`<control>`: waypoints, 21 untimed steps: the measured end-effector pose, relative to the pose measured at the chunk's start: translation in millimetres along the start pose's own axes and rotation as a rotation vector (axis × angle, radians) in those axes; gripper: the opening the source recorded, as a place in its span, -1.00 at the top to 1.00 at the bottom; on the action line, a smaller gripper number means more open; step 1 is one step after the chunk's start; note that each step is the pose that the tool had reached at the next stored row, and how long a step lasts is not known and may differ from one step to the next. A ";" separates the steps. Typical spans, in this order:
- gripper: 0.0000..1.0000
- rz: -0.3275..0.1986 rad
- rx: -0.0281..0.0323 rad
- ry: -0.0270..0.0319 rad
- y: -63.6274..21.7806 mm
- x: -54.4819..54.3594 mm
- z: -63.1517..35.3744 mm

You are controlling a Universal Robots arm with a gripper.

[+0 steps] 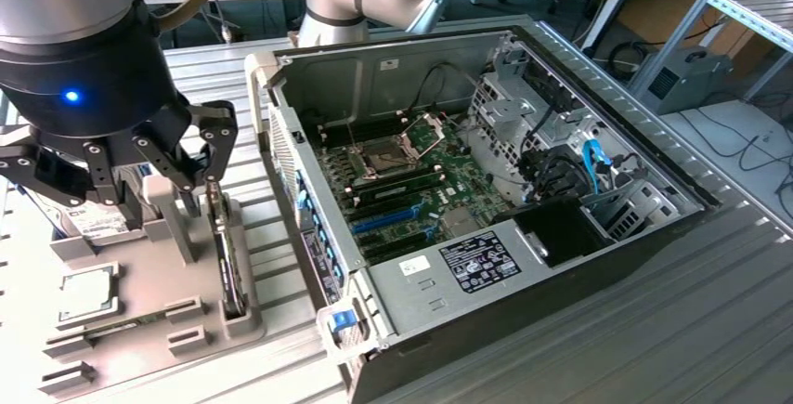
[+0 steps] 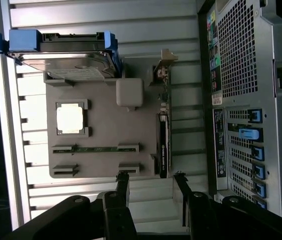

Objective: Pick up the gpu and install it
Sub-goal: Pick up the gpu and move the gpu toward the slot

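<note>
The gpu (image 1: 227, 255) is a thin black card standing on its edge in a slot along one side of the grey parts holder (image 1: 186, 283), on the exterior view's left. In the wrist view the gpu (image 2: 163, 147) shows edge-on, with its silver bracket (image 2: 163, 70) at the far end. My gripper (image 1: 176, 174) hangs part open well above the holder and the card. In the wrist view the gripper (image 2: 150, 184) has its two fingers apart, one on each side of the card's line, with nothing between them.
The open computer case (image 1: 275, 135) lies beside the holder with its motherboard (image 1: 415, 190) and blue slots (image 1: 382, 221) exposed. On the holder (image 2: 106, 127) sit a hard drive in a blue carrier (image 2: 66, 55), a square silver processor chip (image 2: 71, 119) and a memory stick (image 2: 96, 149).
</note>
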State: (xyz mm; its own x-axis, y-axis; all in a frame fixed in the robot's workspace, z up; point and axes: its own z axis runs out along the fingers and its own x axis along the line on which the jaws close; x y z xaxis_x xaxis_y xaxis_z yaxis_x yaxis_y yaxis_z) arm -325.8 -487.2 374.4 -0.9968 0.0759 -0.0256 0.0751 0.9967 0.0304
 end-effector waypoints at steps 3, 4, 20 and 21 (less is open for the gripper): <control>0.04 0.000 0.0002 0.0000 0.0 -0.3 0.8; 0.04 0.000 0.0003 0.0000 0.0 -0.5 1.1; 0.04 0.000 0.0036 -0.0002 0.0 -2.0 5.4; 0.04 0.000 0.0039 -0.0002 0.0 -2.0 5.7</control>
State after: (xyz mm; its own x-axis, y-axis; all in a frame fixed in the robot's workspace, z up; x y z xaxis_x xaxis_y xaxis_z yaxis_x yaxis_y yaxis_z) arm -323.7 -487.2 368.8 -0.9968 0.0758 -0.0258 0.0751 0.9968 0.0264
